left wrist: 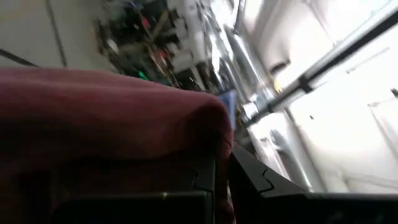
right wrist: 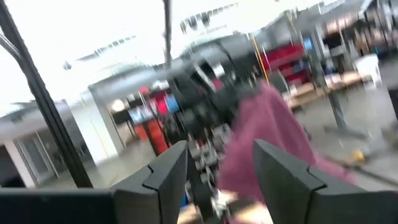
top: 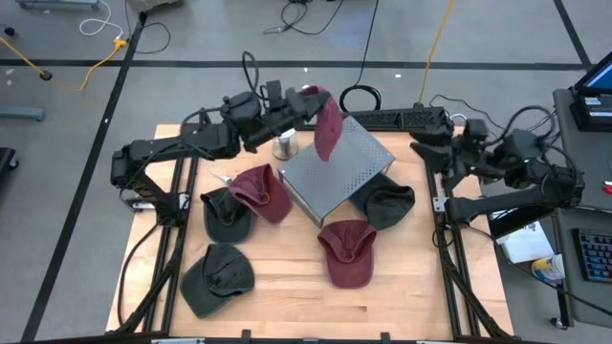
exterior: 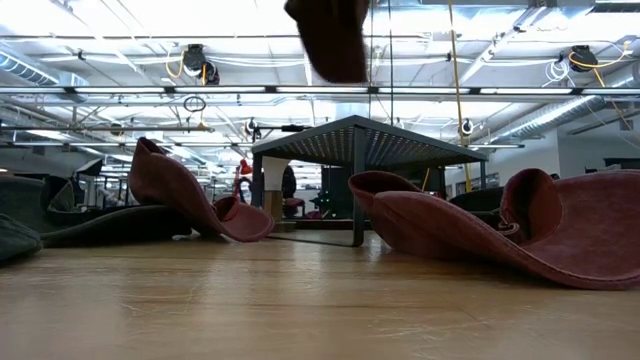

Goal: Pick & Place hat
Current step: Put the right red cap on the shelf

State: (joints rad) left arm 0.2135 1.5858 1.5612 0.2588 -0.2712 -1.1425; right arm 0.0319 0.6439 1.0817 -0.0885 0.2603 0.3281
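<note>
A maroon hat (top: 328,129) hangs from my left gripper (top: 308,98), which is shut on it, above the far left corner of the grey perforated platform (top: 339,170). In the low view the hat (exterior: 330,35) dangles above the platform's top (exterior: 355,135). In the left wrist view its cloth (left wrist: 106,118) fills the space in front of my fingers. My right gripper (right wrist: 221,165) stands open and holds nothing at the table's right edge (top: 430,150), pointing toward the hanging hat (right wrist: 267,137). My left gripper pinches the maroon hat by its upper edge (top: 317,98) between its two fingers (left wrist: 249,180), coming roughly level from the table's left. The hat hangs below the fingers, clear of the platform. Whether it grips one layer or several is hidden by the cloth.
Around the platform lie two more maroon hats (top: 263,191) (top: 347,250) and three dark ones (top: 227,215) (top: 218,277) (top: 387,203). A small pale cylinder (top: 284,145) stands left of the platform. Bare wood lies along the near edge (top: 402,296).
</note>
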